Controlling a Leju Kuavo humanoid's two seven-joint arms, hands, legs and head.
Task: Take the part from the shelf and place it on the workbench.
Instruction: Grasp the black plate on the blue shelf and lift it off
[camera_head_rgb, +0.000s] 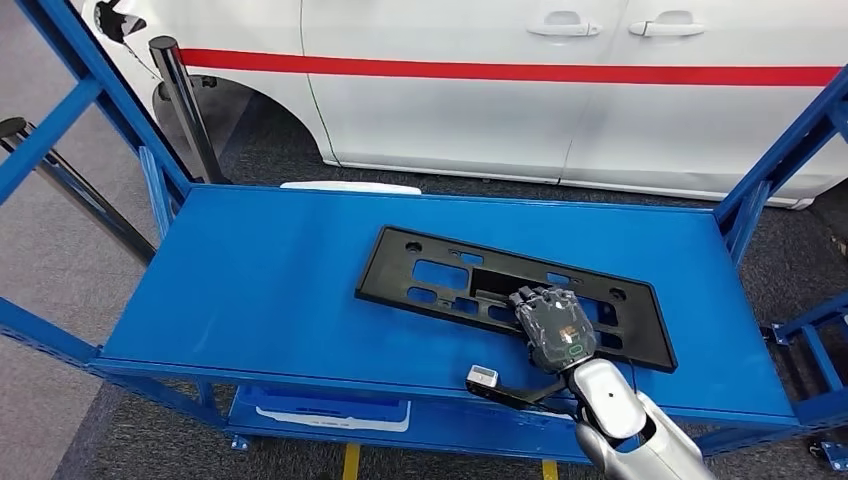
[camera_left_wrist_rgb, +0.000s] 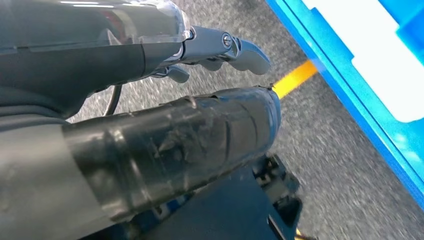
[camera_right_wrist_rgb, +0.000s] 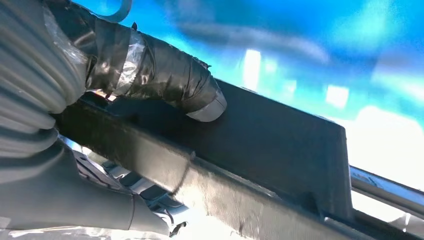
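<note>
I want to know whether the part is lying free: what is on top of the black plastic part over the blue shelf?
The right hand grips the black part's near right section, thumb pressed against it in the wrist view. The stretch under the hand is covered. The remaining part shows bare.

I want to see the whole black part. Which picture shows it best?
The head view: the black part shows whole, held over the blue shelf by the right hand. The right wrist view shows one edge up close; the left wrist view, none I can tell.

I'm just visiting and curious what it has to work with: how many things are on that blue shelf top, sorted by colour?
Black: 0, the flat plastic part is held up in the right hand.
White: 0, the flat piece is below the top, past the shelf's far edge.
Total: 0
</note>
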